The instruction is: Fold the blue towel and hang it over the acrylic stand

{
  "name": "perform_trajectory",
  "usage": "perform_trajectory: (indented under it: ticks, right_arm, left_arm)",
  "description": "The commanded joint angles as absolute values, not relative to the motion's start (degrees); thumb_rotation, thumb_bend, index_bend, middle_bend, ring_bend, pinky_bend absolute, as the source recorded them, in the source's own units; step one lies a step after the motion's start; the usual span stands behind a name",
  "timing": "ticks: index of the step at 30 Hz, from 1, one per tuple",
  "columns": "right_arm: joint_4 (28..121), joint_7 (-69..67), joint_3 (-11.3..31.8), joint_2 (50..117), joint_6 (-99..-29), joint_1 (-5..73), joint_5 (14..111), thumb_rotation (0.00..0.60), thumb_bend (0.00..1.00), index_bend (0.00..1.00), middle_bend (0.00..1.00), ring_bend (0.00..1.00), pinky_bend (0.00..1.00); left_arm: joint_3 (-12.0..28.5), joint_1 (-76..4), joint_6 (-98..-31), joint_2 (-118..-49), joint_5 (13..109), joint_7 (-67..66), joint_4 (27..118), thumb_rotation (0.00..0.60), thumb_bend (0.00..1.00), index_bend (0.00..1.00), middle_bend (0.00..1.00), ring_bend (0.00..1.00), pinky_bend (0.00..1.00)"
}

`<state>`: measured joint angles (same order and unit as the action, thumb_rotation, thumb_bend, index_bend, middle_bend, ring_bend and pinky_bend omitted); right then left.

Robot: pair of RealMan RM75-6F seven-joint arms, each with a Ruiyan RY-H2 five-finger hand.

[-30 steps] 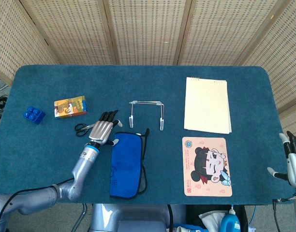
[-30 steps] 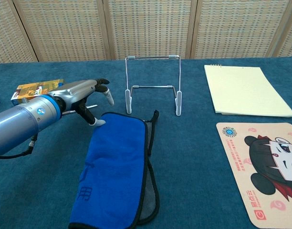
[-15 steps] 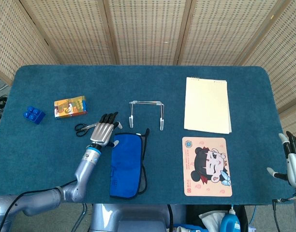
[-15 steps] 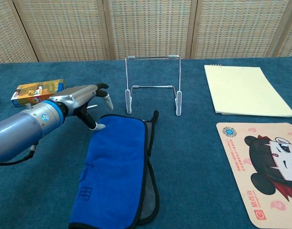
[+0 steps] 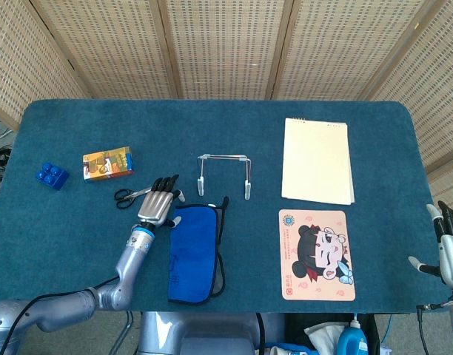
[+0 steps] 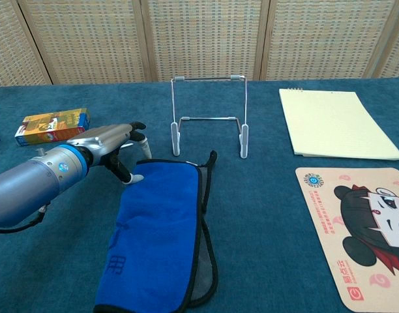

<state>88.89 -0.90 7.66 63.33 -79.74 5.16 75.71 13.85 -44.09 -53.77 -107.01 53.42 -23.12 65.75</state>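
Towel: the blue terry towel with black edging [image 6: 157, 228] lies flat on the teal carpeted counter [image 5: 78, 237], already doubled lengthwise, a grey underside showing at its near right edge. Its far end sits just short of the stand, so the hang should need only a short lift forward.
Stand: the acrylic stand with a thin top bar [image 6: 208, 116] stands upright behind the towel, apart from it, nothing draped on it. The hanging step is judged not yet done.
Left hand: the silver left hand [image 6: 115, 147] is low at the towel's far left corner, fingers spread and reaching forward, thumb tip [image 6: 135, 178] at or touching the towel edge. It holds nothing; the pose reads as an approach to take that corner.
Right hand: the right hand [image 5: 450, 248] waits at the counter's right edge, well apart from the towel, fingers extended upward and apart, holding nothing.
Scissors: black-handled scissors [image 5: 126, 195] lie just left of the left hand, a snag risk if the hand drifts.
Other items: an orange carton [image 5: 107, 163], a blue toy brick [image 5: 52, 175], a cream notepad [image 5: 317, 160] and a pink cartoon mouse mat [image 5: 316, 254] lie clear of the towel's path.
Stage: folding looks largely complete; lifting and draping remain.
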Motion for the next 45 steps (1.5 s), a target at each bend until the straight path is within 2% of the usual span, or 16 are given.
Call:
perform_trajectory:
  ticks: [1, 6, 11, 21, 25, 29, 33, 36, 45]
  right_arm:
    - [88.9, -0.9, 7.7, 63.3, -79.7, 5.2, 75.7, 0.6, 0.0, 0.0, 0.0, 0.0, 0.0]
    - [89.0, -0.8, 7.6, 63.3, -79.9, 5.1, 75.8, 0.6, 0.0, 0.0, 0.0, 0.0, 0.0]
    - [89.0, -0.8, 7.6, 63.3, -79.9, 5.1, 75.7, 0.6, 0.0, 0.0, 0.0, 0.0, 0.0]
    - [89.0, -0.8, 7.7, 63.3, -80.0, 5.1, 75.7, 0.6, 0.0, 0.0, 0.0, 0.0, 0.0]
    - [89.0, -0.9, 7.7, 63.3, -80.0, 5.0, 75.7, 0.6, 0.0, 0.0, 0.0, 0.0, 0.0]
    - [88.9, -1.0, 7.7, 63.3, -80.0, 5.1, 75.7, 0.6, 0.0, 0.0, 0.0, 0.0, 0.0]
    - [88.8, -1.1, 7.7, 63.3, -79.9, 5.1, 75.7, 0.6, 0.0, 0.0, 0.0, 0.0, 0.0]
    - [88.8, -1.1, 7.7, 63.3, -79.9, 5.1, 75.7, 0.6, 0.0, 0.0, 0.0, 0.0, 0.0]
    - [88.8, -1.1, 7.7, 63.3, -79.9, 5.0, 75.7, 0.6, 0.0, 0.0, 0.0, 0.0, 0.0]
  left_arm:
    - [14.0, -44.2, -53.7, -107.2, 53.3, -23.1, 65.6, 0.6, 0.29, 0.39, 0.0, 0.0, 0.0]
    - [14.4, -44.7, -53.1, -107.4, 52.9, -23.4, 64.9, 0.6, 0.29, 0.39, 0.0, 0.0, 0.0]
    - [14.4, -44.9, -52.6, -107.6, 52.2, -24.2, 64.5, 0.6, 0.34, 0.39, 0.0, 0.0, 0.0]
    - [14.2, -45.9, -51.4, -107.8, 50.3, -27.0, 63.9, 0.6, 0.35, 0.4, 0.0, 0.0, 0.0]
    - [14.3, -45.8, -51.4, -107.9, 49.7, -27.2, 64.2, 0.6, 0.35, 0.46, 0.0, 0.0, 0.0]
    - [14.3, -45.7, -51.3, -107.7, 49.0, -27.4, 65.3, 0.6, 0.35, 0.58, 0.0, 0.0, 0.0]
    - [14.3, -45.7, -51.7, -107.5, 48.2, -28.2, 65.7, 0.6, 0.36, 0.63, 0.0, 0.0, 0.0]
    - [14.3, -45.8, -51.7, -107.4, 47.7, -28.6, 66.1, 0.6, 0.41, 0.65, 0.0, 0.0, 0.0]
    - [14.2, -45.5, -52.4, -105.9, 48.2, -28.1, 68.8, 0.6, 0.44, 0.83, 0.0, 0.0, 0.0]
